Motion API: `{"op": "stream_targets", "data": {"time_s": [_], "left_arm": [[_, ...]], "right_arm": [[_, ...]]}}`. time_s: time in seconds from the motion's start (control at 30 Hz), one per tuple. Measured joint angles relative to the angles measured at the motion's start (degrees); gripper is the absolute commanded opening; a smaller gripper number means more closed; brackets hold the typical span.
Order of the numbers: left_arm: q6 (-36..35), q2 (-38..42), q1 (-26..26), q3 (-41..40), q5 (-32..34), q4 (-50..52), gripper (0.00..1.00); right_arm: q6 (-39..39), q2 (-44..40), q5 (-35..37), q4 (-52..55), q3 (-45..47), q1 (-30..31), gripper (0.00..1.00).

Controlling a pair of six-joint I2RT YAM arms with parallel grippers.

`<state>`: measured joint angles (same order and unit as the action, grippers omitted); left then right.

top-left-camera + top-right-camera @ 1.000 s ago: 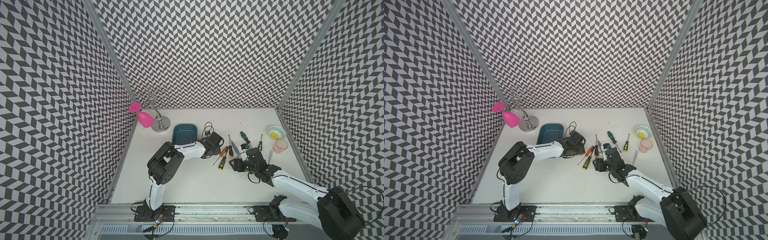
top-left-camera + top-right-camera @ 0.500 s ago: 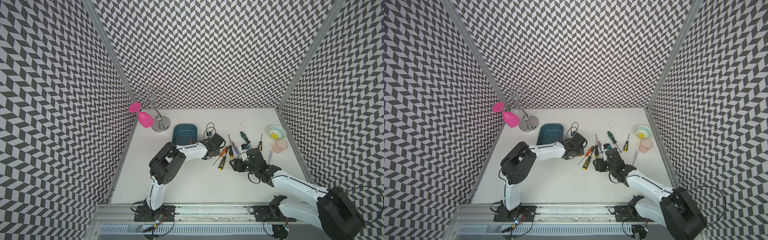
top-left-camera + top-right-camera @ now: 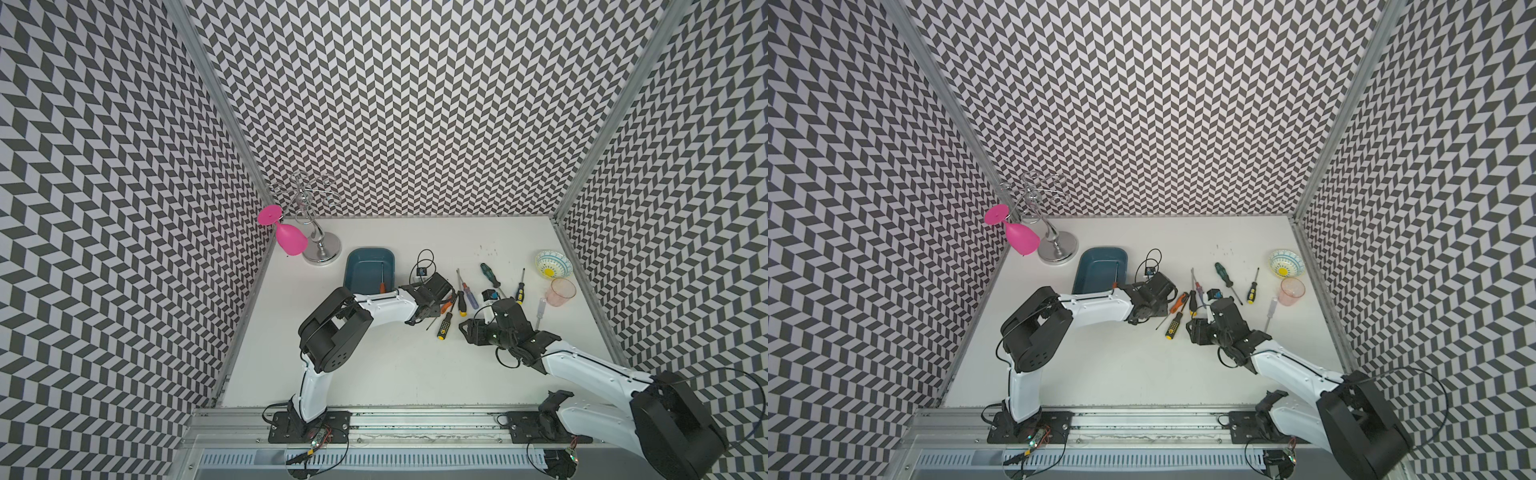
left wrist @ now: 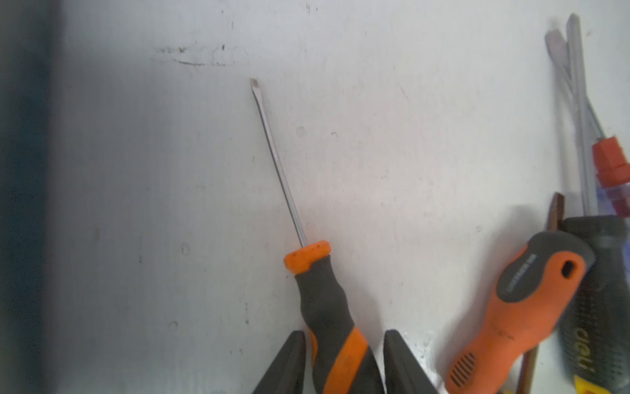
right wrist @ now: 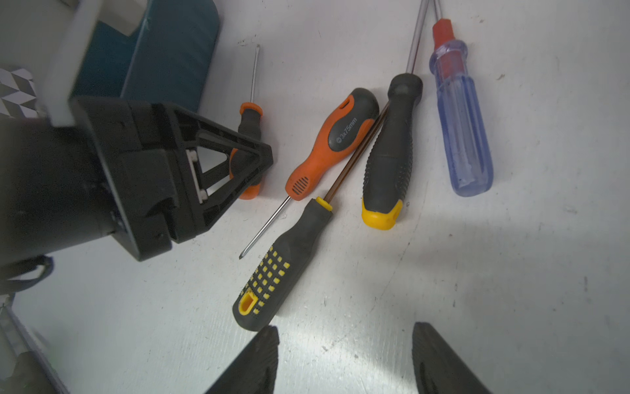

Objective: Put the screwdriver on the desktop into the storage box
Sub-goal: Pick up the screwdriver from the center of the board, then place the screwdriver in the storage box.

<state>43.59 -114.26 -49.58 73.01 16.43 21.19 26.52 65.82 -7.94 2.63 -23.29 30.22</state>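
**Grabbed, but not lifted yet**

Squeezes in with the left pincer [image 4: 344, 332], much tighter than a second ago. Now pinches the small orange-and-black screwdriver [image 4: 324, 300] by its handle, one finger on each side. Has not picked it up yet. Still lies flat on the desk [image 4: 409, 136], with the thin metal tip pointing straight out ahead of the pincer.

Keeps the left arm in about the same spot as before, so only the squeeze is new.

Means the grabbing part looks done. Next, most likely: lift up, swing over to the storage box [image 3: 358, 272], let go. Sits close by, off to one side of the left pincer, away from the pile of tools. Already holds one screwdriver in the box [image 3: 381, 286].

Needs care on the way up, with a fat orange screwdriver [image 4: 531, 300] just beside the left pincer on the far side from the box. Easy to bump.

Keeps the right pincer [image 5: 346, 325] wide open and empty. Waits close to the end of the yellow-and-black screwdriver [image 5: 272, 273], and does not hold it.

Leaves many more screwdrivers out on the desk, so lots still to do.
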Motion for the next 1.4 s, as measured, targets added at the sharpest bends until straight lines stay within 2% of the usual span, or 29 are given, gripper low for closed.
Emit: {"op": "stream_targets", "data": {"time_s": [0.07,0.17,0.4,0.73,1.03,1.27,1.4], "left_arm": [[-0.3,0.1,0.0,-0.1,0.1,0.1,0.25],[-0.6,0.5,-0.1,-0.4,0.3,0.2,0.18],[-2.2,4.3,-0.3,-2.8,0.2,3.8,0.13],[-6.5,18.5,0.7,-3.4,1.6,8.3,0.11],[-11.9,30.8,10.4,-9.6,2.2,10.4,0.11],[-15.7,30.8,16.6,-11.5,1.5,10.6,0.11],[-17.9,26.9,18.4,-11.3,1.2,9.9,0.11]], "right_arm": [[0.0,0.0,0.0,0.0,0.0,0.0,0.65],[0.1,0.0,0.0,0.0,0.0,0.0,0.65],[0.1,0.0,0.0,0.0,0.0,0.0,0.65],[0.0,-0.1,0.0,0.1,0.0,0.0,0.65],[0.1,-0.2,-0.2,0.0,0.0,0.0,0.65],[0.1,-0.2,-0.7,-0.2,0.0,0.0,0.65],[0.1,-0.2,-0.6,-0.2,0.0,0.0,0.65]]}}
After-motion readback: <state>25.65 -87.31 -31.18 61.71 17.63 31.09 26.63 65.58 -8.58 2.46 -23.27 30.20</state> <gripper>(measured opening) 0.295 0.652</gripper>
